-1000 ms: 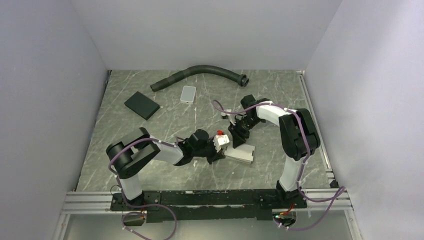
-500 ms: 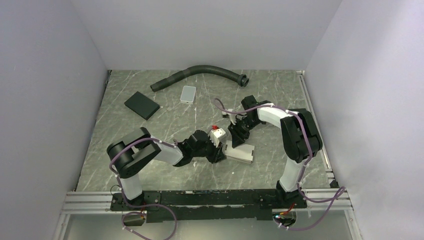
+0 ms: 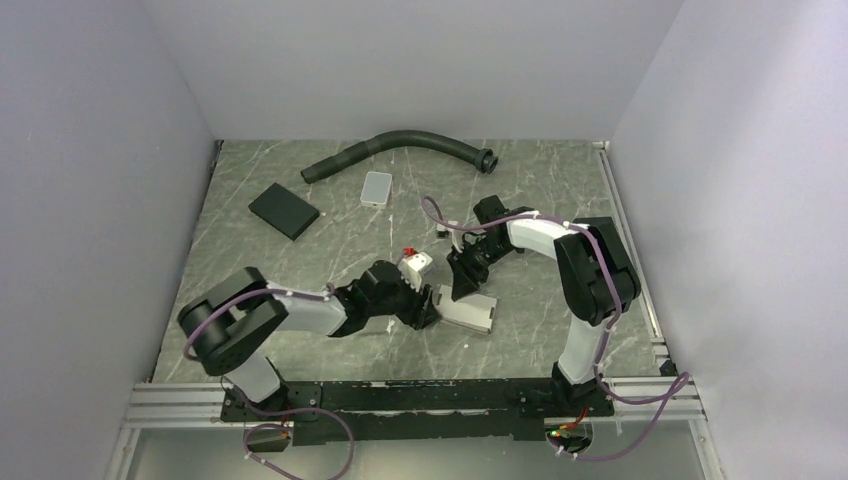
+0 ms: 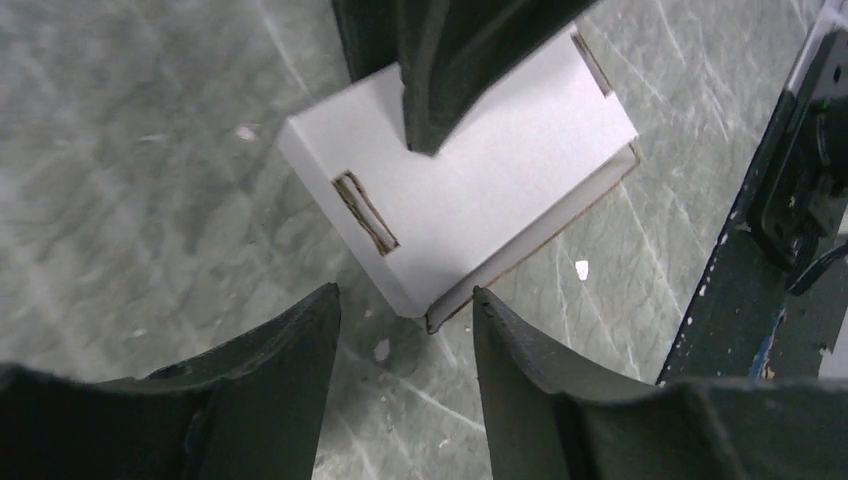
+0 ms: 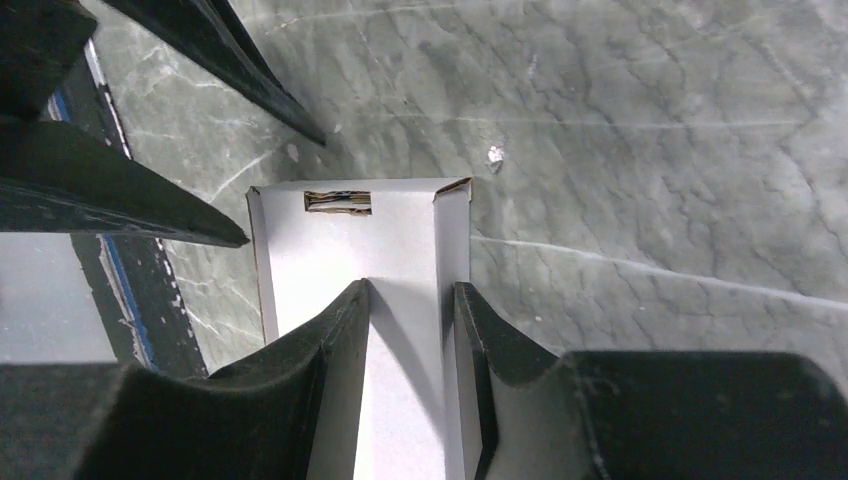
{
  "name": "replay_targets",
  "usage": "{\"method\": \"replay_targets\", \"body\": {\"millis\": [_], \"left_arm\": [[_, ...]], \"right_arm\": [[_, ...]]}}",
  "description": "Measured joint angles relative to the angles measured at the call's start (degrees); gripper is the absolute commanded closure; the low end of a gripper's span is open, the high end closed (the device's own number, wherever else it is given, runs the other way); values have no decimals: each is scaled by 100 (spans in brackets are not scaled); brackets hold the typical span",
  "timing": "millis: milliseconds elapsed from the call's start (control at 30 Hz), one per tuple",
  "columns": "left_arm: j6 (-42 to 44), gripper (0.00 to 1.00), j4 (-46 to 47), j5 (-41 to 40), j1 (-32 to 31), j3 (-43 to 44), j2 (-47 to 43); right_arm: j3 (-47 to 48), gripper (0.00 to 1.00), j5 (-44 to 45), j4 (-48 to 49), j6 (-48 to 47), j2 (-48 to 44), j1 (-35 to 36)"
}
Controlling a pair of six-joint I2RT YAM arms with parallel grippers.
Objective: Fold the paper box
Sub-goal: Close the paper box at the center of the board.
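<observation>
- The table (image 3: 300,320): only the top view takes in its whole grey marbled surface. My wrist cameras catch just patches of it around the box (image 3: 470,312).
- The hose (image 3: 400,145): black, curved along the far edge, seen from above only.
- My left gripper (image 4: 405,330): jaws spread wide, holding nothing. The box's near corner points into the gap just ahead of my fingers (image 4: 260,390).
- My right gripper (image 5: 410,300): jaws part-way apart, set astride one long edge of the box, one finger on the top face and one outside, gripping it.
- The box: a slim white carton lying flat at the near middle of the table. My left gripper is at its left end and my right gripper over its far side.
- The pad (image 3: 284,211): black, far left, well apart from the box. Top view only.
- The tile (image 3: 377,187): pale grey, just below the hose.
- A slot (image 4: 365,212): cut near the box's end, brown card edge showing. Both wrist views show one.
</observation>
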Motion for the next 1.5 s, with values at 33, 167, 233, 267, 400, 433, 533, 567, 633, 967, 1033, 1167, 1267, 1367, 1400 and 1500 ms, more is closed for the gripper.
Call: {"method": "replay_targets", "body": {"millis": [33, 167, 233, 267, 400, 433, 533, 567, 633, 967, 1033, 1167, 1267, 1367, 1400, 1500], "left_arm": [[-39, 38, -105, -48, 26, -35, -149], [-140, 33, -487, -337, 118, -59, -789], [-164, 33, -634, -450, 140, -61, -1086], [-164, 35, -682, -468, 142, -66, -1182], [-186, 39, -678, -372, 153, -302, -1491], [-210, 41, -660, -299, 153, -385, -1523], [-470, 43, -509, -9, 153, -684, -1530], [-627, 44, -365, 98, 153, -798, -1510], [-977, 43, -50, 293, 140, -973, -1399], [-2691, 31, 706, 389, -181, -649, -474], [-3158, 30, 935, 304, -186, -555, -127], [-4214, 31, 1298, 201, -177, -328, 533], [-4959, 33, 1574, 160, -188, -146, 907], [-5576, 40, 1770, 149, -179, -59, 1154], [-5744, 41, 1779, 149, -160, -33, 1217], [-6170, 51, 1703, 179, -70, 37, 1314]], "right_arm": [[-2, 77, -37, 17, 13, 13, 15], [-7, 73, -101, 42, 52, 28, 31], [-7, 69, -125, 42, 52, 31, 31], [-7, 68, -136, 42, 52, 31, 31], [-9, 57, -236, 39, 59, 42, 26], [-11, 55, -260, 37, 59, 42, 24], [-22, 47, -280, 33, 59, 42, 24], [-33, 45, -284, 26, 48, 42, 24], [-46, 41, -308, -7, 31, 42, 13], [-114, 39, -385, -31, 55, -26, -229], [-129, 40, -385, -20, 83, -33, -273], [-201, 45, -387, 55, 170, -63, -378], [-225, 53, -374, 96, 208, -63, -442], [-247, 56, -330, 127, 247, -63, -522], [-247, 57, -328, 136, 251, -63, -533], [-256, 58, -317, 179, 306, -66, -553]]}}
